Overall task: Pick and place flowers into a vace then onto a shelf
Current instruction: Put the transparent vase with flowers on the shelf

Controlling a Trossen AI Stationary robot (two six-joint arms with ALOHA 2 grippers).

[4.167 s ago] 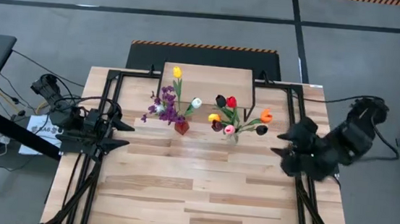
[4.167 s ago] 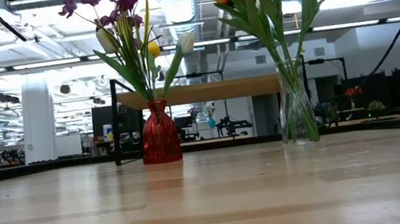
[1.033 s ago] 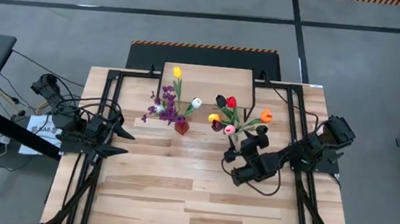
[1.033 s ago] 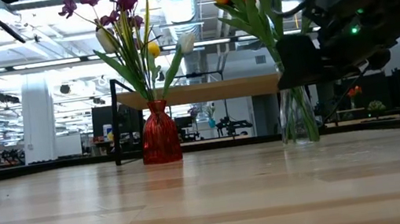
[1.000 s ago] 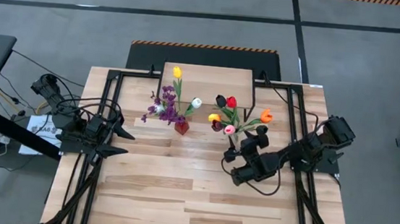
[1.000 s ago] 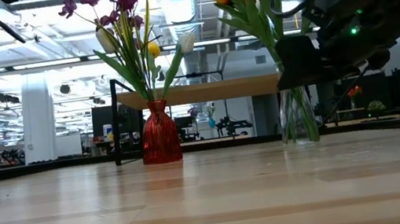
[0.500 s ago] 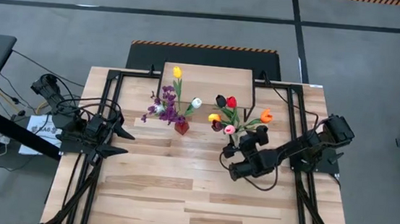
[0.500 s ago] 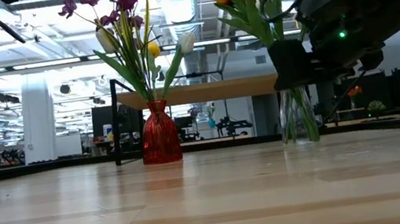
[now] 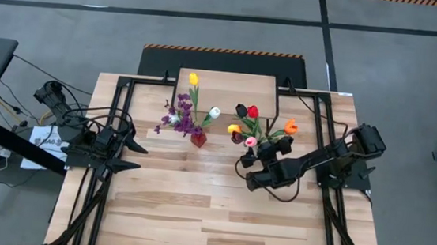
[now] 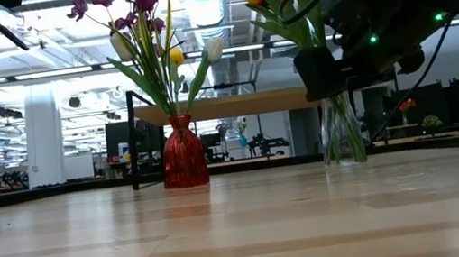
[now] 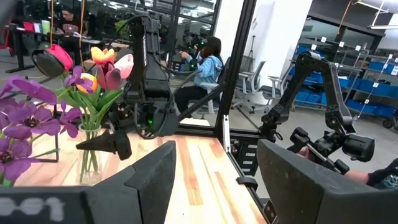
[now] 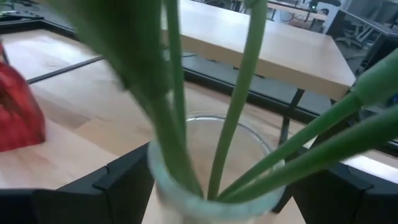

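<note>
Right gripper [image 9: 244, 166] fingers spread wide, one on each side of the clear glass vase [image 12: 214, 168], level with its rim; contact with the glass can't be told. Wrist view shows the green tulip stems [image 12: 239, 93] running down into the vase mouth between the two dark fingers [image 12: 121, 177]. That vase [image 10: 340, 130] stands on the table [image 9: 195, 208] just in front of the shelf [image 9: 226, 85], holding the mixed tulips [image 9: 254, 126]: red, yellow, orange, pink, near-black.

Red vase [image 9: 198, 139] sits on the table beside the glass vase, also in front of the shelf, with the purple blossoms [image 9: 178, 113], a yellow tulip [image 9: 193, 78] and a white tulip [image 9: 214, 113] in it. Shelf top carries no vase.

Left gripper [image 9: 138, 151] waits at the table's edge, well apart from the red vase, fingers parted and holding nothing.
</note>
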